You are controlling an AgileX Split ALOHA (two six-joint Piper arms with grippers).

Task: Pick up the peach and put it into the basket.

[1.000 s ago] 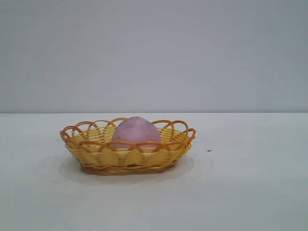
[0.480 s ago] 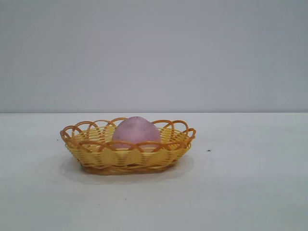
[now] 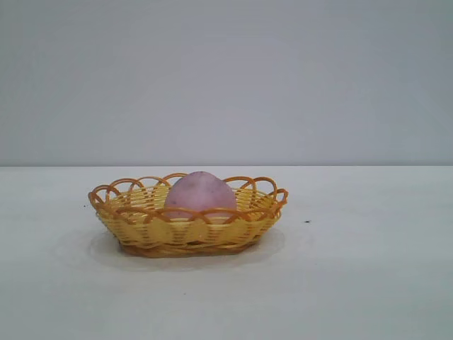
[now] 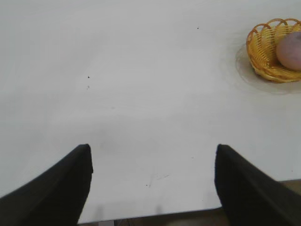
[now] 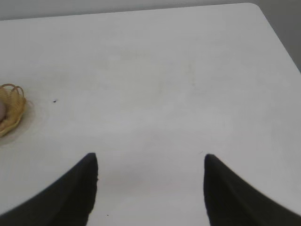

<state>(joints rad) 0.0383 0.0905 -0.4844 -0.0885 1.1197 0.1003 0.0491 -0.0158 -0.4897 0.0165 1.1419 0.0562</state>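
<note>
Apparently nothing has shifted over the last second: on the tabletop (image 3: 368,283) the basket (image 3: 141,230) sits where it was, with the peach (image 3: 200,195) resting inside it, its top rising above the looped rim. That reads as the task being done. Both arms are pulled well back from the basket; the left gripper (image 4: 153,181) and the right gripper (image 5: 150,186) each hang over bare tabletop, jaws spread wide, holding and touching nothing.

No readable text or markings anywhere.
</note>
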